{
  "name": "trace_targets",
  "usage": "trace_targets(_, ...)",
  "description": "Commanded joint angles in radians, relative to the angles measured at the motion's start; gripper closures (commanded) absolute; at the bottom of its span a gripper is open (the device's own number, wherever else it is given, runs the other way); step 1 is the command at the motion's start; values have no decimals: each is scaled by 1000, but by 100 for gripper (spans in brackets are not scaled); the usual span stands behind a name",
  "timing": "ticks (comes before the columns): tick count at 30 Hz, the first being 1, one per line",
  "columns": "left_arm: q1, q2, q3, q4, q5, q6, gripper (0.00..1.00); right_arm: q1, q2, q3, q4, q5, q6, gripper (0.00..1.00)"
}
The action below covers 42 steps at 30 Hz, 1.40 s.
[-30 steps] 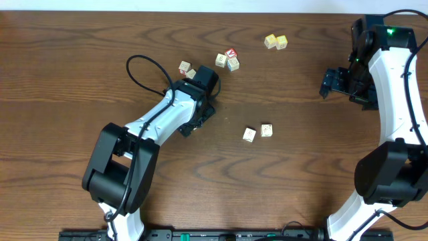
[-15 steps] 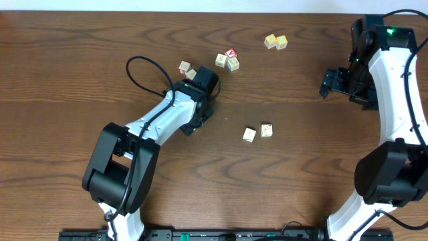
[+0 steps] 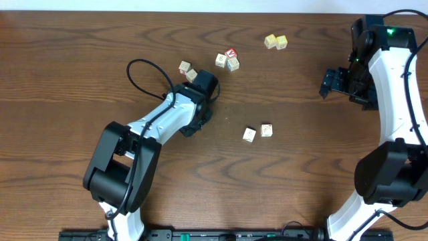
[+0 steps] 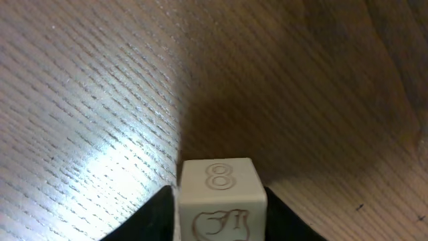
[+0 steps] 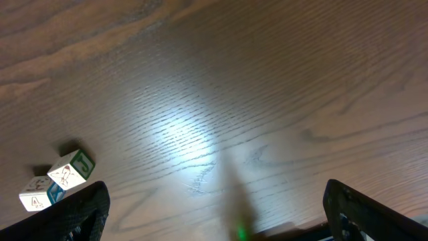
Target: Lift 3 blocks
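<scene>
Wider before — left jaws now pinch one block [image 4: 218, 201]

Dark brown wooden table [image 3: 301, 174] with a pronounced wavy grain, filling the overhead view from edge to edge. In each wrist view a pale glare [image 5: 180, 137] of reflected light washes the grain grey-white. Beyond it the wood falls into shadowed brown.
</scene>
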Motion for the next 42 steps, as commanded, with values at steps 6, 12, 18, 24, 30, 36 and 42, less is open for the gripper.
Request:
trace_targets(6, -4, 16, -9, -4, -26, 177, 67, -2, -24, 11, -1, 10, -1, 1)
trace_targets(12, -4, 16, -8, -11, 53, 367, 69, -2, -24, 11, -1, 10, -1, 1)
trace_targets(18, -10, 6, -8, -11, 256, 602, 73, -2, -24, 11, -1, 10, -1, 1)
trace_targets(24, -74, -36, -9, -21, 336, 722, 72, -2, -24, 11, -1, 10, -1, 1)
trace_targets(30, -152, -38, -9, -3, 209, 656, 70, -2, -24, 11, -1, 10, -1, 1)
trace_targets(36, -169, -38, -9, 31, 98, 602, 69, -2, -24, 11, -1, 10, -1, 1)
trace_targets(42, -167, -38, -9, 61, 52, 563, 66, -2, -24, 11, -1, 10, -1, 1)
